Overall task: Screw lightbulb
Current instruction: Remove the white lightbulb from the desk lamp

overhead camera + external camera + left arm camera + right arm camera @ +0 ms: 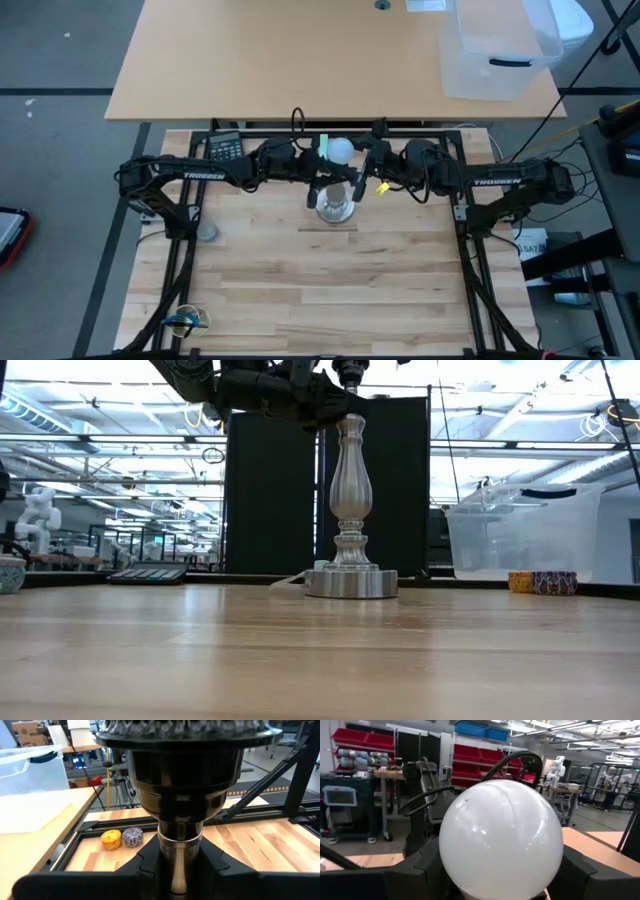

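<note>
Lightbulb, white globe: between right gripper fingers, above stand, for screwing in. Stand: upright on desk, neck pinched between left gripper fingers, apparently to steady it

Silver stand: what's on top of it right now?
The lightbulb sits above the silver stand, between the right gripper's fingers. The left gripper clamps the stand's neck. The bulb's base is hidden.
</note>
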Controlling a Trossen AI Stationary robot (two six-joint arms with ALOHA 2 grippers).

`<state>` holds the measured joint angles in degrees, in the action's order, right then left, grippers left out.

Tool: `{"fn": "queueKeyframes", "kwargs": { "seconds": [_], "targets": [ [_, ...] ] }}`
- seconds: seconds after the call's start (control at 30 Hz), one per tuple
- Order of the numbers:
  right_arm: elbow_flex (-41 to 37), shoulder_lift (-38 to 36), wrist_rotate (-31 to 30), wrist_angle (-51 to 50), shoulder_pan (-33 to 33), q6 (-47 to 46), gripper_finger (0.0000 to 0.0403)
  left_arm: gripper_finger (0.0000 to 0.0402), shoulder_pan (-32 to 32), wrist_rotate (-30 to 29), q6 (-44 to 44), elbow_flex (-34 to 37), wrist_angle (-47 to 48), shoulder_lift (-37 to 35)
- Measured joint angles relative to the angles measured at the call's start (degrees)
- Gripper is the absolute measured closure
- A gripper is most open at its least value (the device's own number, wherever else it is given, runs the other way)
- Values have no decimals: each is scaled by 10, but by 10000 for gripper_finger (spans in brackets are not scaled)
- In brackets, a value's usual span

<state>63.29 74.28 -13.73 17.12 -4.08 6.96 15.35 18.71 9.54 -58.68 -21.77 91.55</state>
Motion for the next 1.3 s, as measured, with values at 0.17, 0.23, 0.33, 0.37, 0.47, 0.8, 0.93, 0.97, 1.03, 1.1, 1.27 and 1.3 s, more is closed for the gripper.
{"fn": "queueKeyframes", "kwargs": {
  "seconds": [0.17, 0.23, 0.33, 0.37, 0.47, 0.8, 0.93, 0.97, 1.03, 1.1, 1.27, 1.3],
  "targets": [
    [0, -12, 27, -22, -16, -3, 166, 331, 7, 31, -2, -1, -4, 0],
    [0, -12, 41, -24, -23, 1, 166, 331, 12, 47, -5, 0, 0, 0],
    [0, -12, 87, -24, -41, 13, 166, 331, 20, 72, -7, 0, 0, 0],
    [0, -12, 99, -23, -47, 15, 166, 331, 23, 79, -9, 0, 0, 0],
    [0, -12, 112, -23, -60, 15, 169, 331, 27, 91, -11, 0, 1, 0],
    [0, -7, 103, 4, -66, 34, 186, 331, 27, 97, -13, 1, 4, 0],
    [0, -6, 107, 7, -66, 33, 214, 331, 28, 96, -15, 1, 4, 0],
    [0, -6, 107, 7, -65, 33, 221, 331, 27, 96, -15, 1, 4, 0],
    [0, -6, 109, 7, -65, 33, 233, 331, 27, 96, -15, 1, 4, 0],
    [0, -6, 109, 10, -65, 33, 238, 331, 27, 96, -15, 1, 4, 0],
    [0, -6, 109, 10, -65, 33, 239, 331, 27, 92, -15, 1, 4, 0],
    [0, -6, 110, 10, -65, 32, 239, 331, 27, 92, -16, 1, 4, 0]
  ]
}}
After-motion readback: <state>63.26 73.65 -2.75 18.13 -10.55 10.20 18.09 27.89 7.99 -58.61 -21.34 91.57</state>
